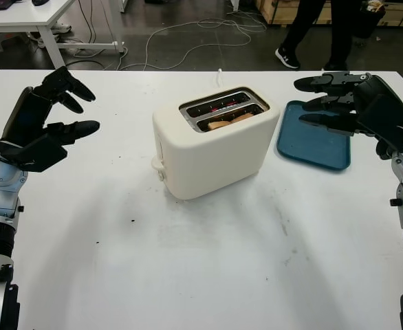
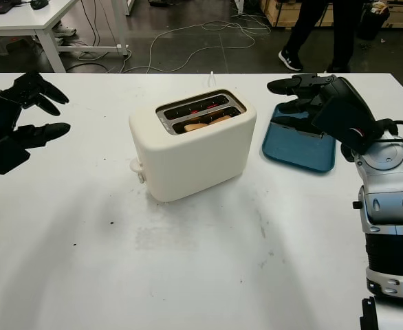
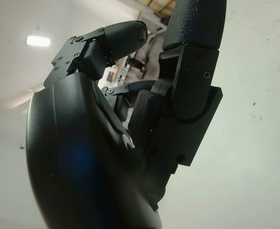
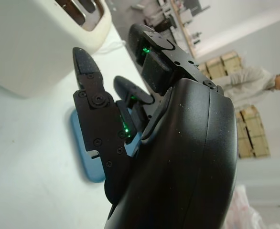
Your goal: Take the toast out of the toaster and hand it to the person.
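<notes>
Toast [image 1: 230, 121] in toaster [image 1: 212, 144] near slot, long axis along slot; right hand's fingers wide, left hand's mostly closed, both empty.

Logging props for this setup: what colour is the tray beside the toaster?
The tray is dark blue, clearest in the left eye view.

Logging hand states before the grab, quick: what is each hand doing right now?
Left hand: mostly closed, holding nothing, raised left of the toaster.
Right hand: open, holding nothing, above the blue tray.
</notes>
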`<action>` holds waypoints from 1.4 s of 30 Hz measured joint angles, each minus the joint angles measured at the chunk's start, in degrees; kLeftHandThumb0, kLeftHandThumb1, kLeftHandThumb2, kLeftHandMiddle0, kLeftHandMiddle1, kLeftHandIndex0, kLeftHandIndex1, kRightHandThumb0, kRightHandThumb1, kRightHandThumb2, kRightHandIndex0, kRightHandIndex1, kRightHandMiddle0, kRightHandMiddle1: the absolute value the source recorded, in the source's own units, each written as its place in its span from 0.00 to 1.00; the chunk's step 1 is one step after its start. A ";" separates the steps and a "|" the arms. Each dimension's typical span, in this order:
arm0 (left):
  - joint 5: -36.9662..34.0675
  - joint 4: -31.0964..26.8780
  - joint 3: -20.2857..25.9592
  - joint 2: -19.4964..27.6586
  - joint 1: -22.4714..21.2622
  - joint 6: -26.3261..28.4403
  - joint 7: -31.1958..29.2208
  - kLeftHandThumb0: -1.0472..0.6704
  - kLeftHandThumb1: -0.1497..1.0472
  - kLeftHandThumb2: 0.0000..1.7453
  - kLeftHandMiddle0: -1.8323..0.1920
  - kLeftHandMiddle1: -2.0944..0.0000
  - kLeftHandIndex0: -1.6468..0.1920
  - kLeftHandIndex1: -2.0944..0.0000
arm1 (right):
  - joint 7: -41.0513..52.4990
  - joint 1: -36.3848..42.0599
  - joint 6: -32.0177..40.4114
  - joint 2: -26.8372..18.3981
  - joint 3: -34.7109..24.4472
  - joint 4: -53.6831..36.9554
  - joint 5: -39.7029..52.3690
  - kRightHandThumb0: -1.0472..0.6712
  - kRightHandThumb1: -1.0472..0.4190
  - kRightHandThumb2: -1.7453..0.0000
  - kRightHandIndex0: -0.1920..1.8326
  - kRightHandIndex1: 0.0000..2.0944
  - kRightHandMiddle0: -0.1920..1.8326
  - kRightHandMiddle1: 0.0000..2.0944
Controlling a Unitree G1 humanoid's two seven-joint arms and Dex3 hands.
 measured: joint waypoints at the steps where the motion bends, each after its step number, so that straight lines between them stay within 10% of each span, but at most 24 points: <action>1: 0.00 0.00 0.00 0.00 0.01 0.00 0.00 0.00 0.89 0.13 0.73 0.28 0.74 0.31 | 0.00 0.00 0.08 0.00 0.00 -0.07 0.05 0.45 0.14 1.00 0.39 0.25 0.46 0.00; 42: -0.19 -0.07 0.00 -0.01 0.05 0.33 -0.06 0.00 0.89 0.12 0.73 0.28 0.74 0.30 | -0.41 0.05 2.71 0.92 -0.28 -1.14 1.53 0.45 0.15 1.00 0.36 0.29 0.46 0.00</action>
